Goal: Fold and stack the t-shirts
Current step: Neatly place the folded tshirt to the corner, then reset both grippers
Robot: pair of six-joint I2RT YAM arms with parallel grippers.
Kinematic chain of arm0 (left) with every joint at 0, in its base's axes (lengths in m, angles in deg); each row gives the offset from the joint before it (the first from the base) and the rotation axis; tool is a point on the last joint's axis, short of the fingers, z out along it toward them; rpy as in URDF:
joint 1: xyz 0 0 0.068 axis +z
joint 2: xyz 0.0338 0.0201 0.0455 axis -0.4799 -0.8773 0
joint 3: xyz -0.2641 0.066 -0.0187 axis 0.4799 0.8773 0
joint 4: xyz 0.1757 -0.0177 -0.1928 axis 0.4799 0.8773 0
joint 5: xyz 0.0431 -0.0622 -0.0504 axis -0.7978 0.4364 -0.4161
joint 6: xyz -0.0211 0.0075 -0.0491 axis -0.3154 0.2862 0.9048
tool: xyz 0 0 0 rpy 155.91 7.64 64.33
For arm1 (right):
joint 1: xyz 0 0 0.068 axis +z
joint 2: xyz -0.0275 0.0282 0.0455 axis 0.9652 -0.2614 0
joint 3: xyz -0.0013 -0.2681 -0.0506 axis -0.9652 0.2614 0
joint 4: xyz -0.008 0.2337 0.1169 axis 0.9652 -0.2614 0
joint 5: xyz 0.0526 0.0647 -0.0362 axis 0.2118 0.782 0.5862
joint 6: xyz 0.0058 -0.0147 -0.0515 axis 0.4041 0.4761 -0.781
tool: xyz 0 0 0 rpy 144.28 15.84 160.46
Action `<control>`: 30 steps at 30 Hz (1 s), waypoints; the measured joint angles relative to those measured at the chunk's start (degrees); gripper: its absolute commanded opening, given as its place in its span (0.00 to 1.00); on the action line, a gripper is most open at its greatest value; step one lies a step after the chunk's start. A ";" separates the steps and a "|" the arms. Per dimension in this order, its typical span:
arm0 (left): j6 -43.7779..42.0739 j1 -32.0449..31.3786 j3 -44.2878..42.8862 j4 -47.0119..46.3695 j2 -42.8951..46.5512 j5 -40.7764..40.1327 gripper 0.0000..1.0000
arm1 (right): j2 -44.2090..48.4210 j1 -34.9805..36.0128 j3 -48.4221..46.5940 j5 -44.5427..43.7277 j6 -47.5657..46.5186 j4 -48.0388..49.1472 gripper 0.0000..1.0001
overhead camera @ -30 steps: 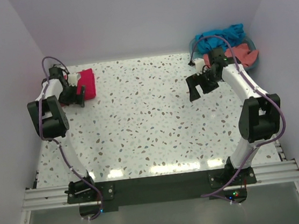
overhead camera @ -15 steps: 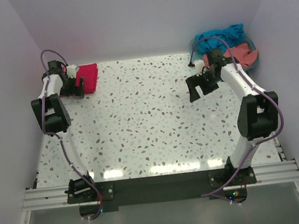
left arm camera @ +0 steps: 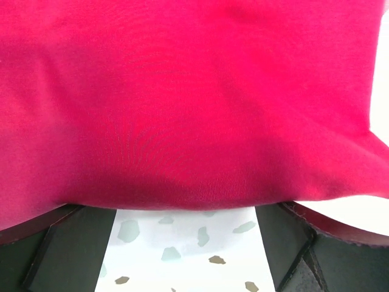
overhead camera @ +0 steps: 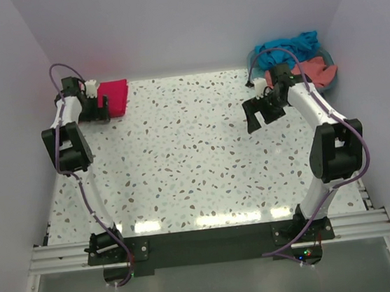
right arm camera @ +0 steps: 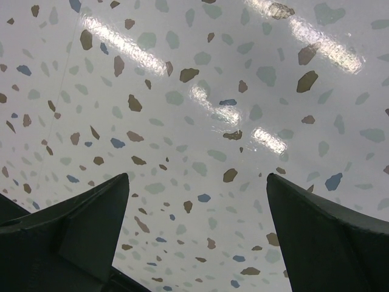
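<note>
Top external shows us 1 pink shirt [overhead camera: 114, 96] folded, far-left worktop [overhead camera: 197, 167] corner, 2 shirts [overhead camera: 283, 44] in the basket [overhead camera: 331, 81], left gripper [overhead camera: 102, 110] and right gripper [overhead camera: 259, 119] wide open.

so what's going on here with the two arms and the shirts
Two arms are folding t-shirts on a speckled table. The left claw sits wide open at the edge of the folded crimson-pink shirt in the far left corner, not gripping it. The right claw hangs open over bare table near the teal basket, where the teal-blue shirt and salmon shirt lie crumpled, not yet folded.
</note>
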 measured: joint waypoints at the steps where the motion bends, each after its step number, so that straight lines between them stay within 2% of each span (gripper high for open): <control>1: 0.37 -0.02 0.02 -0.24 0.00 0.33 0.97 | 0.00 0.00 0.00 0.00 0.00 0.00 0.99; 5: 2.12 -0.09 0.72 -1.42 0.35 1.68 1.00 | 0.00 0.00 0.00 0.00 -0.04 0.02 0.99; 9: 2.99 -0.28 6.12 -1.07 4.26 3.61 1.00 | 0.13 -0.09 0.00 0.04 -0.48 0.09 0.99; 14: 2.97 -1.33 16.46 1.44 15.21 5.57 1.00 | 2.54 -1.60 0.70 1.20 -0.70 1.20 0.99; 20: 1.99 -6.97 20.33 2.71 31.89 2.32 1.00 | 9.94 -4.31 5.79 3.54 0.94 6.38 0.99; 26: 1.20 -12.81 36.57 -0.42 48.30 1.51 1.00 | 17.18 -5.64 15.04 5.07 2.80 10.82 0.99; 30: 1.16 -14.71 47.43 -0.90 53.11 0.90 1.00 | 21.24 -5.90 21.94 5.40 4.04 12.61 0.99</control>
